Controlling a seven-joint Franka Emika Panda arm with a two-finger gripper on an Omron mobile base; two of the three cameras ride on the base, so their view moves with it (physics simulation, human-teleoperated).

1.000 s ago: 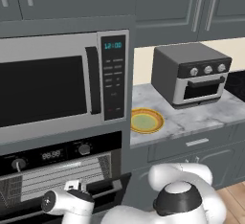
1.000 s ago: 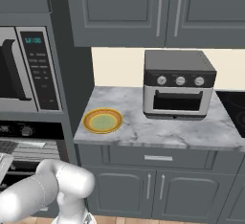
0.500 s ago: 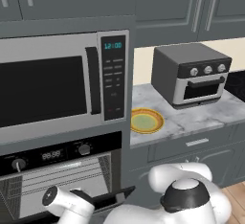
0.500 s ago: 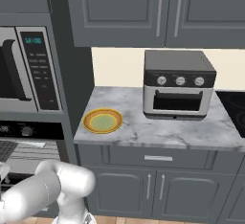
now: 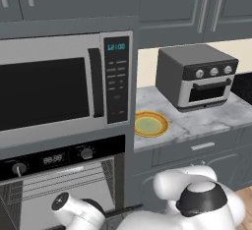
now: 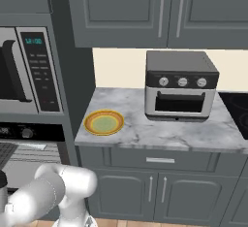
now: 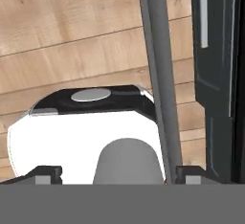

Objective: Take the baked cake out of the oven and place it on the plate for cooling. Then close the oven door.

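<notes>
In the hand view my gripper (image 7: 118, 174) is open, its two dark fingertips (image 7: 45, 173) set wide apart. It looks down at the wooden floor. The oven door's silver bar handle (image 7: 159, 70) runs up the view between the tips, close to the right one. Beside it is the dark oven door (image 7: 217, 74). The oven (image 5: 49, 159) stands open under the microwave, its wire racks (image 5: 64, 185) showing. The oven's right part also shows in the right base view (image 6: 19, 148). The plate (image 5: 151, 124) (image 6: 103, 122), yellow-rimmed with a pale green centre, sits bare on the counter. The baked cake is out of view.
A silver microwave (image 5: 54, 86) sits above the oven. A grey toaster oven (image 5: 197, 76) (image 6: 180, 86) stands on the marble counter (image 6: 145, 134) to the right of the plate. Grey cabinets hang above and stand below. A black cooktop (image 6: 237, 112) lies at the far right.
The arm's white wrist has shifted slightly low in front of the oven. The plate, the toaster oven and the oven have not moved.
</notes>
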